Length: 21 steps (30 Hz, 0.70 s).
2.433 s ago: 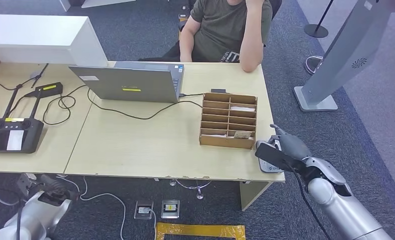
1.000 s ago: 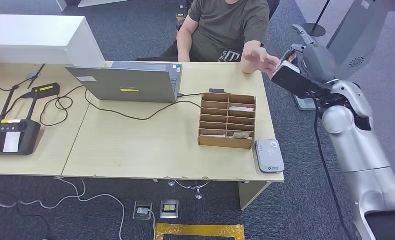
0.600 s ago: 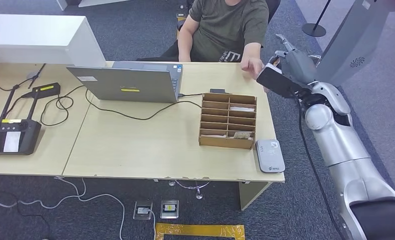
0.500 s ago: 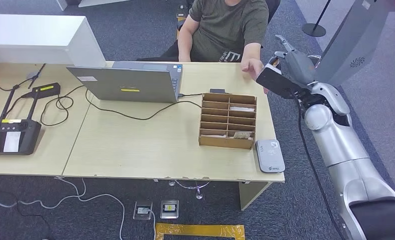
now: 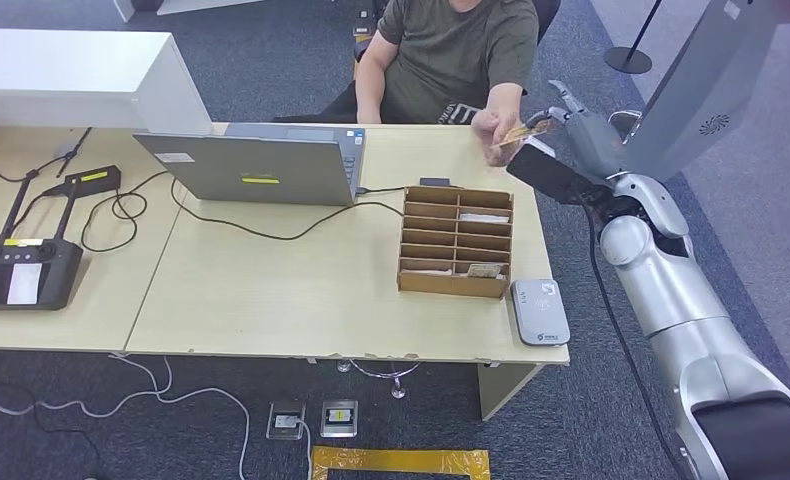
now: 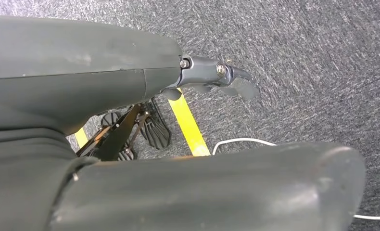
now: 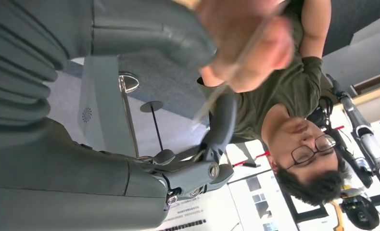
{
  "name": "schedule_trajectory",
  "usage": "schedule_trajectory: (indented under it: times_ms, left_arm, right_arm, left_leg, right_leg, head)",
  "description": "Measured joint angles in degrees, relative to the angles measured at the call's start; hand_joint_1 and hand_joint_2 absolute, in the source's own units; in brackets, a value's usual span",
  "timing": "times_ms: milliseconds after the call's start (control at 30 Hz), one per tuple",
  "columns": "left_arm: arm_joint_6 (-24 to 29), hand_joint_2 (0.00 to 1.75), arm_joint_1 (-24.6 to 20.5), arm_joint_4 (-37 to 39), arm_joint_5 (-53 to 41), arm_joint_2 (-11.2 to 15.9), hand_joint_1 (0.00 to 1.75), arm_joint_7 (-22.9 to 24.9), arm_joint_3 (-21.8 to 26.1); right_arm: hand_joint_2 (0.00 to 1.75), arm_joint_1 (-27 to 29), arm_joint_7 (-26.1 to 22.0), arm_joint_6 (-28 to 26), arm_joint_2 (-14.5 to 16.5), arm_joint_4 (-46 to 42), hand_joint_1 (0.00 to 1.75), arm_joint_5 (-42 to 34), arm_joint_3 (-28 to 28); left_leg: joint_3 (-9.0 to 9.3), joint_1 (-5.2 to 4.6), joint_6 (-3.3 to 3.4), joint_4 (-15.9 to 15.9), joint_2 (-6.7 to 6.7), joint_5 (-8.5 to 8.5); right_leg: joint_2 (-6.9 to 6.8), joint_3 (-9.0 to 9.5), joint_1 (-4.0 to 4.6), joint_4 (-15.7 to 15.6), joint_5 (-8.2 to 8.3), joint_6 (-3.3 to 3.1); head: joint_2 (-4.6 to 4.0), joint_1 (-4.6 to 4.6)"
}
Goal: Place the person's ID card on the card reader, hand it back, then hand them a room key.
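My right hand [image 5: 569,132] is raised beside the desk's far right corner, fingers spread toward the seated person. The person's hand [image 5: 489,128] pinches a thin tan ID card [image 5: 519,132] just in front of my fingertips. In the right wrist view the ID card [image 7: 226,82] runs from the person's fingers [image 7: 255,43] down past my dark finger [image 7: 221,122], with my thumb [image 7: 154,29] standing apart from it. The grey card reader [image 5: 540,311] lies bare at the desk's front right corner. My left hand [image 6: 212,77] hangs over the carpet holding nothing.
A cardboard compartment box [image 5: 457,241] with a few cards in it stands left of the reader. An open laptop [image 5: 256,165] and its cable sit mid-desk [image 5: 271,290]. A controller [image 5: 23,272] lies far left. A grey kiosk stand [image 5: 671,120] rises behind my right arm.
My right hand rose from the reader to the person. Their hand reached in, took hold of the card and has drawn it slightly away from my fingers.
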Motion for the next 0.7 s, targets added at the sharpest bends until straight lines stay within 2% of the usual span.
schedule_trajectory:
  times_ms: [133,300,400,533,633,700]
  left_arm:
    - [0.17,0.00,0.00,0.00,0.00,-0.01,0.00,0.01,0.00]
    - [3.42,0.00,0.04,0.00,0.00,-0.54,0.00,0.02,-0.02]
    - [4.47,0.00,0.13,0.01,0.00,-1.16,0.00,0.12,-0.02]
    - [5.51,0.00,0.66,0.10,0.00,-1.48,0.00,0.78,-0.02]
    - [6.75,0.00,1.36,0.19,0.00,-1.60,0.00,1.44,-0.02]
    - [7.40,0.00,1.67,0.31,0.00,-1.75,0.00,1.73,-0.02]
  right_arm:
    - [0.00,0.01,-0.18,-1.01,0.07,0.82,0.00,-0.08,0.02]
    - [0.00,0.58,-0.61,-4.65,-0.06,1.39,0.00,-0.23,0.02]
    - [0.00,2.23,0.82,-4.75,-0.85,0.79,0.00,-2.48,0.01]
    - [0.00,6.15,8.27,1.62,-3.59,-3.85,0.00,-8.59,-0.08]
    - [0.00,9.61,15.65,7.27,-6.97,-10.45,0.00,-10.44,-0.08]
    - [0.00,11.41,18.74,9.25,-9.08,-15.02,0.00,-10.89,-0.07]
  left_leg:
    - [0.00,0.00,0.00,0.01,0.01,0.00]
    - [0.05,0.00,0.00,0.01,0.02,0.00]
    - [0.05,0.00,0.00,0.02,0.01,0.00]
    - [0.07,-0.01,0.00,0.02,0.02,-0.01]
    - [0.06,-0.03,0.02,0.02,0.03,-0.04]
    - [0.06,-0.03,0.02,0.02,0.06,-0.05]
  right_leg:
    - [0.01,0.00,0.00,0.00,0.00,0.00]
    - [0.03,0.00,0.00,-0.02,0.00,0.00]
    - [0.02,0.00,0.00,-0.03,0.00,0.00]
    - [0.04,0.01,-0.01,-0.05,0.00,0.00]
    - [0.04,0.01,-0.03,-0.05,0.00,0.00]
    - [0.06,0.00,-0.03,-0.05,0.00,0.00]
  head:
    - [0.00,0.00]
    - [0.00,-0.01]
    - [0.00,0.01]
    - [0.00,0.00]
    - [0.00,-0.01]
    - [0.00,0.00]
